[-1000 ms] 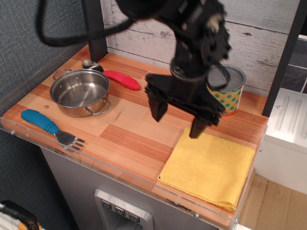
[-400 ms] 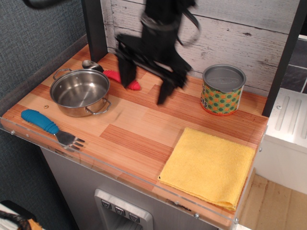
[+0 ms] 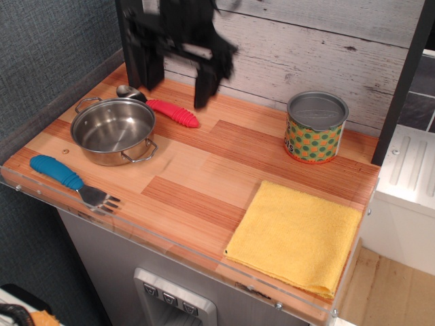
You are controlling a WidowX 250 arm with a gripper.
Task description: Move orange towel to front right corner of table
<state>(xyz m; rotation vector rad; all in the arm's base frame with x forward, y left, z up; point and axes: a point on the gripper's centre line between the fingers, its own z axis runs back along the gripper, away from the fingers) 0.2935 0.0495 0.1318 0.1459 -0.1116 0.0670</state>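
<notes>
The orange towel (image 3: 295, 236) lies flat and folded at the front right corner of the table (image 3: 197, 178), its edge near the clear acrylic rim. My gripper (image 3: 178, 87) hangs high at the back left, above the red-handled spoon, far from the towel. Its two black fingers (image 3: 206, 85) stand wide apart with nothing between them.
A steel pot (image 3: 113, 130) sits at the left. A red-handled spoon (image 3: 163, 109) lies behind it. A blue-handled fork (image 3: 70, 180) lies at the front left edge. A green and orange dotted can (image 3: 315, 128) stands at the back right. A wood-plank wall backs the table.
My gripper has risen from just above the towel and moved to the back left, staying open and empty. The towel has not moved.
</notes>
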